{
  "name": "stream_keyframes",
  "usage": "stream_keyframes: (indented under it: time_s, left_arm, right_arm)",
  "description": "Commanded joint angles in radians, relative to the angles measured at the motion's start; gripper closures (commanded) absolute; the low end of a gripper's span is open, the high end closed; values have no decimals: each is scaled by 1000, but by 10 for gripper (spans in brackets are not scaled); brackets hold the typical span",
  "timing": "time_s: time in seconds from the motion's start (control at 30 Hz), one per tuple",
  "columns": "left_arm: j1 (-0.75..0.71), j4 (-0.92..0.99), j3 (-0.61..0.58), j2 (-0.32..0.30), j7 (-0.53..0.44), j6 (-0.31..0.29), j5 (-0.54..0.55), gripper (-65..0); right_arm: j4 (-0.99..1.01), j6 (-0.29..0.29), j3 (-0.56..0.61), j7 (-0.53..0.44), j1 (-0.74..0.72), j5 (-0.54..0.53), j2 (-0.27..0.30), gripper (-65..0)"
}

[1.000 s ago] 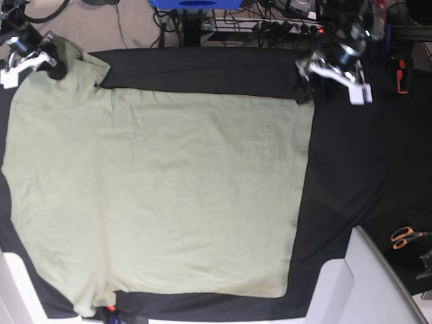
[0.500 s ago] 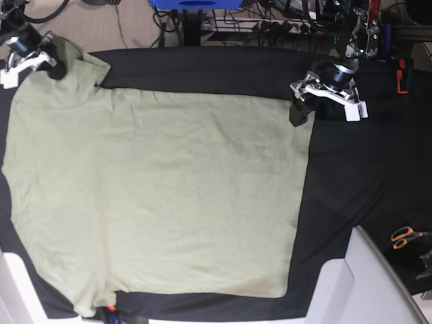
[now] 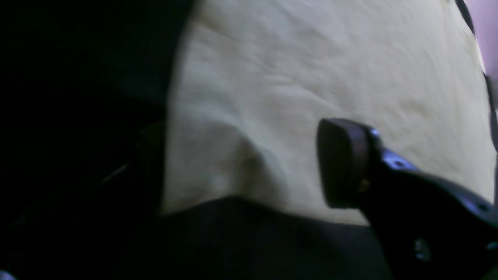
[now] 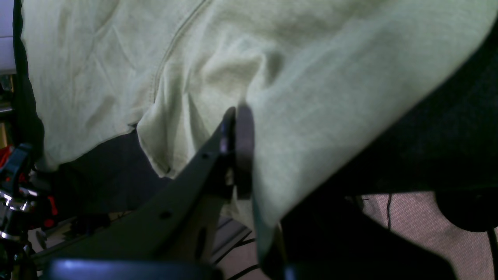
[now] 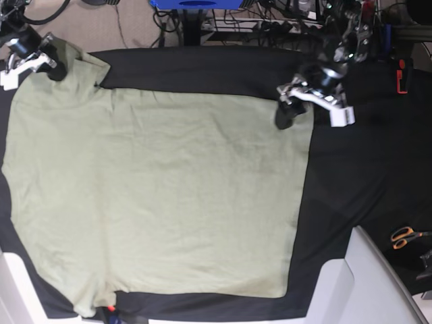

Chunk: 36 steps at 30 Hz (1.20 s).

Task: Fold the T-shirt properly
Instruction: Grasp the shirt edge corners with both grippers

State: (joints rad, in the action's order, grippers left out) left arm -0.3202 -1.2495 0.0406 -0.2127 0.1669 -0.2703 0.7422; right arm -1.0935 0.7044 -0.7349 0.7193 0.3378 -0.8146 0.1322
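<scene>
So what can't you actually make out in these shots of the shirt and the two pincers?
- Left wrist view: blurred and dark; one finger of the left pincer shows over the T-shirt, its partner lost in shadow.
- Base view: the shirt's left edge is just inside the frame; the neckline isn't visible.
- Base view: the right pincer is too small to judge its grip; the right wrist view shows it clamped on fabric.
- Orange-handled scissors: blades indistinct against the black cloth.

Large black cloth (image 5: 351, 169) covered table; orange-handled scissors (image 5: 405, 237) lay near right edge; tangled black cables (image 5: 270, 27) behind table.
</scene>
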Motion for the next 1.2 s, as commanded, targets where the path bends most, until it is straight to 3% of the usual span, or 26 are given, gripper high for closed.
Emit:
stream_keyframes:
  time_s: [0.0,0.2,0.33,0.5,0.83,1.17]
  left_arm:
    - [-17,9,-14,6,82,6,-8,-416]
    - [-15,6,-11,8,82,6,-5,-140]
    - [-15,-2,-11,6,82,6,-5,0]
    - [-15,-9,-9,5,82,6,-5,0]
    - [-86,-158,-9,-44,82,12,-3,0]
    - [-176,-221,-9,-60,82,12,-5,0]
  right_arm:
    - [-10,-9,-2,7,1,14,14,-2]
    - [-10,-9,-2,7,1,14,14,-2]
    - [-10,-9,-2,9,1,14,14,-2]
    - [-27,-9,-2,16,5,14,14,-2]
    - [-213,-12,-13,155,20,13,8,-2]
    - [-308,-30,-15,190,97,8,5,-2]
